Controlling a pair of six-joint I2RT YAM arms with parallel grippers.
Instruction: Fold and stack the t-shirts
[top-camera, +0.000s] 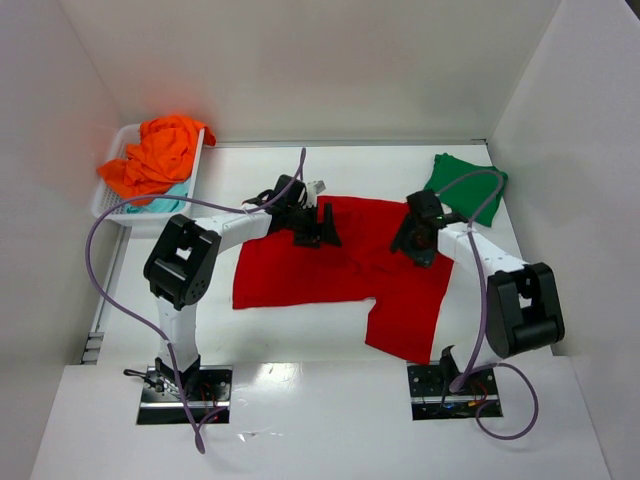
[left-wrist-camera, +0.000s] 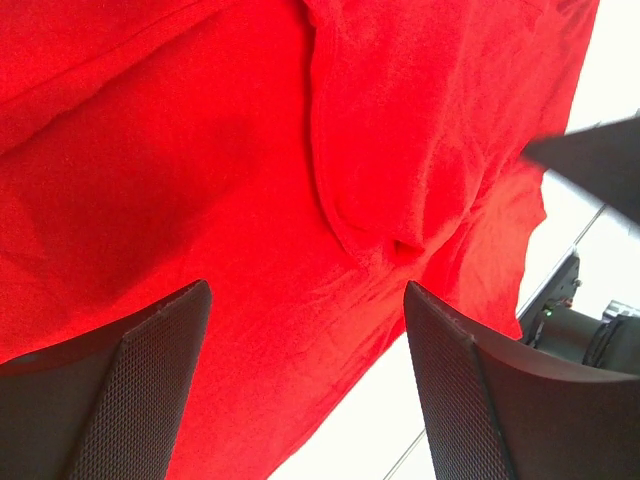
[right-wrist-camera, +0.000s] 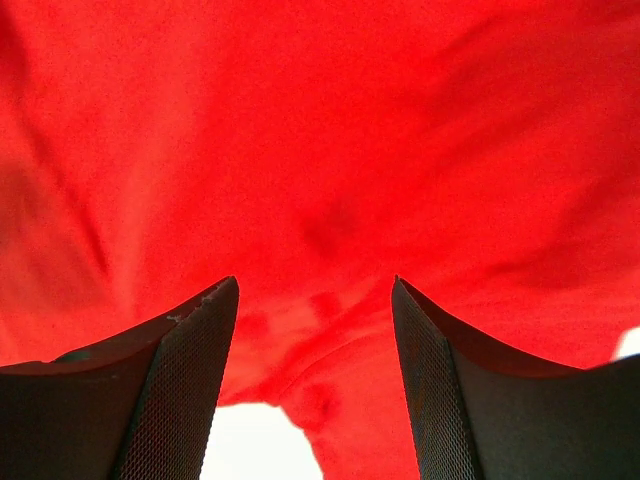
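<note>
A large red t-shirt (top-camera: 345, 270) lies spread on the white table, one flap reaching toward the near edge at the right. My left gripper (top-camera: 318, 228) hovers over its middle, jaws wide apart, red cloth (left-wrist-camera: 250, 200) below them and nothing between the fingers (left-wrist-camera: 150, 370). My right gripper (top-camera: 418, 240) stands over the shirt's far right part, open, with red cloth (right-wrist-camera: 320, 180) under it and nothing held. A dark green t-shirt (top-camera: 466, 183) lies folded at the far right. Orange (top-camera: 158, 155) and pale teal (top-camera: 165, 203) t-shirts sit in the basket.
A white plastic lattice basket (top-camera: 110, 195) stands at the far left of the table. White walls close in the table on the left, back and right. Purple cables loop from both arms. The right arm's base (top-camera: 450, 385) shows at the near edge.
</note>
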